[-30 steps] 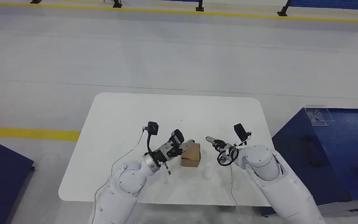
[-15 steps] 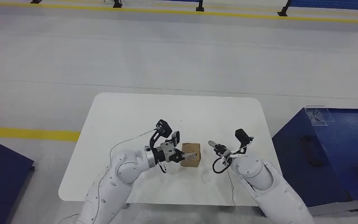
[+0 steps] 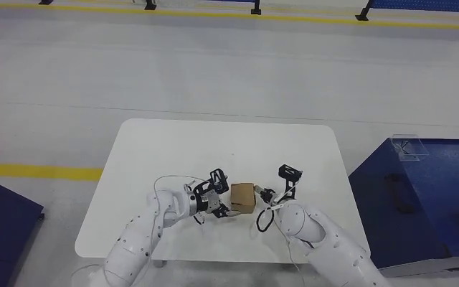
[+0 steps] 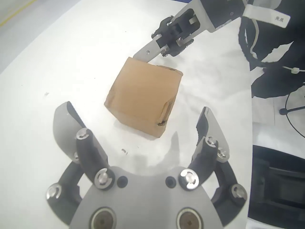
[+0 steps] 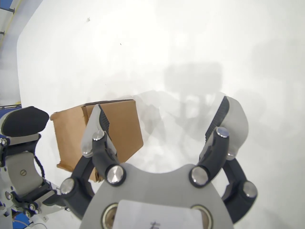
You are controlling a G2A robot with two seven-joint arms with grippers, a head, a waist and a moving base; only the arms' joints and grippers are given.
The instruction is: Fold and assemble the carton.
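A white table [image 3: 143,158]; blue box [image 3: 416,208] beside it; yellow floor stripe [image 3: 43,172].

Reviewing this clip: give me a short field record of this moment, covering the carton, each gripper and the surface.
carton: small brown cardboard carton, folded into a box shape, resting on the table, one corner seam rumpled
surface: white round-cornered table
left gripper: open, facing one side of the carton, not touching it
right gripper: open, at the opposite side; one fingertip appears to touch the carton's upper edge
held: nothing in either gripper
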